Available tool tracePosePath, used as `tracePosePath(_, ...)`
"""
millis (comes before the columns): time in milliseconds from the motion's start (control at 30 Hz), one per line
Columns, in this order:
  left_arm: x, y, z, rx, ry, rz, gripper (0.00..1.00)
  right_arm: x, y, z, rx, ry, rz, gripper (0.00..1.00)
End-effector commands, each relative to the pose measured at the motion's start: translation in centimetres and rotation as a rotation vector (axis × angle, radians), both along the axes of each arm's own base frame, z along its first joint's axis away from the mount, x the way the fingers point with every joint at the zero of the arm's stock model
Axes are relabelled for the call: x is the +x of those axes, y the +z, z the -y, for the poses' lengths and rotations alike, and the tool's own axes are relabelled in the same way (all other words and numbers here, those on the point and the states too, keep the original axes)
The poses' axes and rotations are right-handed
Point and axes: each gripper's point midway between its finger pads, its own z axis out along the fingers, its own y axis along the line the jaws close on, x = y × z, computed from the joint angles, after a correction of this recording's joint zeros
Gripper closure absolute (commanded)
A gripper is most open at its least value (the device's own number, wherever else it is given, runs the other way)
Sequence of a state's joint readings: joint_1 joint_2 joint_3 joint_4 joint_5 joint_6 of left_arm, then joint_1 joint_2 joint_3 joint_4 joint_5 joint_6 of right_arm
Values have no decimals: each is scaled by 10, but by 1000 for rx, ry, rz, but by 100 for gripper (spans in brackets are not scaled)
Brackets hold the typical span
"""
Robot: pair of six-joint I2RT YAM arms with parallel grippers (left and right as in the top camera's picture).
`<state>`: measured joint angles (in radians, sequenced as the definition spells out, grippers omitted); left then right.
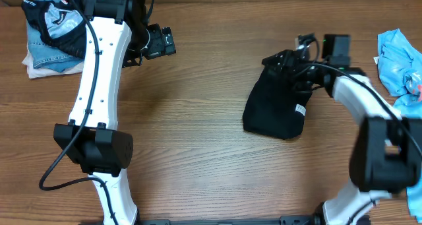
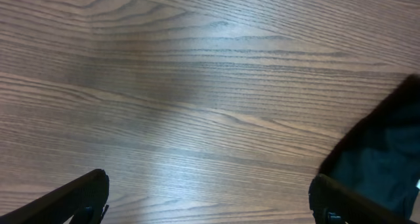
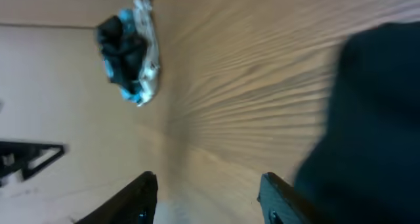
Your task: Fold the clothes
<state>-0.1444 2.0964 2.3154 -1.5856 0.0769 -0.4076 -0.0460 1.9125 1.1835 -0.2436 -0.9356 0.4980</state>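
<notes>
The black T-shirt (image 1: pixel 271 106) lies bunched in a folded heap right of the table's middle, its small white label (image 1: pixel 300 111) showing. My right gripper (image 1: pixel 287 61) hovers at the heap's far top edge. In the right wrist view it (image 3: pixel 207 194) stands open over bare wood with nothing between its fingers, and the black T-shirt (image 3: pixel 377 119) lies just right of the right finger. My left gripper (image 1: pixel 165 41) is wide open at the far left-centre, away from the shirt. Its wrist view shows the left gripper (image 2: pixel 207 198) over bare wood with black cloth (image 2: pixel 387 152) at the right edge.
A pile of clothes (image 1: pixel 49 33), black-and-pale-blue patterned on denim and white, sits at the far left corner and shows distantly as a pile (image 3: pixel 128 56) in the right wrist view. A light blue garment (image 1: pixel 399 60) lies at the right edge. The left arm (image 1: pixel 99 86) crosses the table's left side.
</notes>
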Motion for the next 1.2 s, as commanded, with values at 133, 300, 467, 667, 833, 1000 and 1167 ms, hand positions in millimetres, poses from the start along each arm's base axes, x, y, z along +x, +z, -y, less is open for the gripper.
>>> tracePosePath(133, 0, -6, 2, 14, -32, -13, 0, 36, -70, 8, -2, -50, 31, 47)
tracePosePath(300, 0, -6, 2, 14, -32, -13, 0, 47, -82, 21, -74, -115, 36, 48)
tracePosePath(467, 0, -6, 2, 15, -34, -13, 0, 71, -26, 22, -15, -77, 111, 44)
tracePosePath(667, -2, -7, 1, 21, -47, -21, 0, 84, 70, 26, -26, -68, 150, 39)
tracePosePath(833, -2, -7, 1, 21, -46, -21, 0, 51, 88, 22, -26, -53, -6, 36)
tracePosePath(1000, -2, -6, 1, 20, -47, -19, 0, -3, 45, -3, -81, 97, -177, 46)
tracePosePath(1167, -1, -6, 1, 20, -47, -17, 0, -39, -10, -42, -97, 218, -235, 56)
